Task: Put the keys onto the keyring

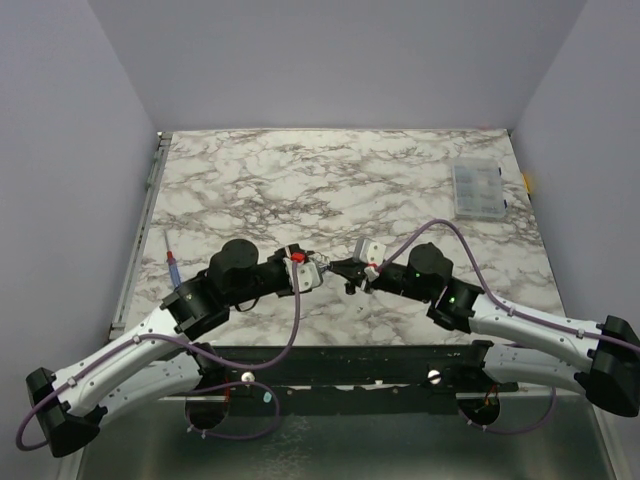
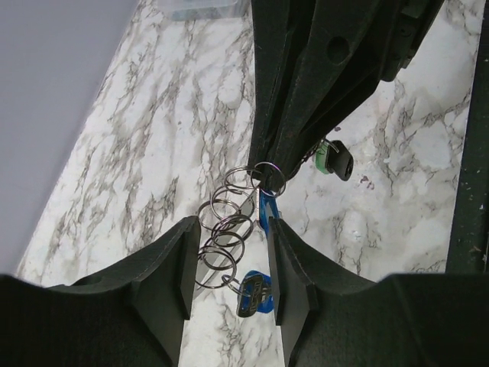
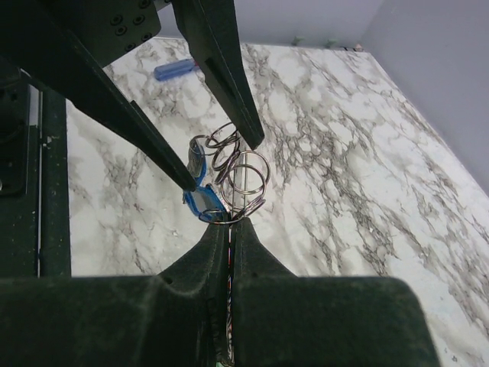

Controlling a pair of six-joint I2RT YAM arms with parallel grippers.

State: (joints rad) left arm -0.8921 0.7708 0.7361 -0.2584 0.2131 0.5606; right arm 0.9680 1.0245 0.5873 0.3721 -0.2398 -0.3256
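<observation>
The top view shows the 2 arms meeting nose to nose over the near middle of the table (image 1: 300,180), the left gripper (image 1: 318,268) and right gripper (image 1: 348,272) almost touching. What lies between them is too small to read there. A screwdriver (image 1: 172,262) lies near the table's left edge and a clear box (image 1: 477,190) sits far right, both well apart from the grippers.

The wrist views fill in the rest. The right wrist view shows the right gripper's jaws pressed together, pinching the rim of the keyring (image 3: 243,180), which appears as a bunch of linked silvery wire loops held above the table. A blue key (image 3: 200,200) hangs just left of the pinch. The left gripper's 2 fingers (image 3: 221,76) reach in from above, spread apart, 1 on each side of the loops.

The left wrist view confirms this gap: the jaws stand apart and straddle the loops; whether they touch the wire I cannot tell. Only this view shows a second blue key (image 2: 254,294) low on the bunch and a black key (image 2: 341,162) with a green key (image 2: 321,157) beside the right gripper.
</observation>
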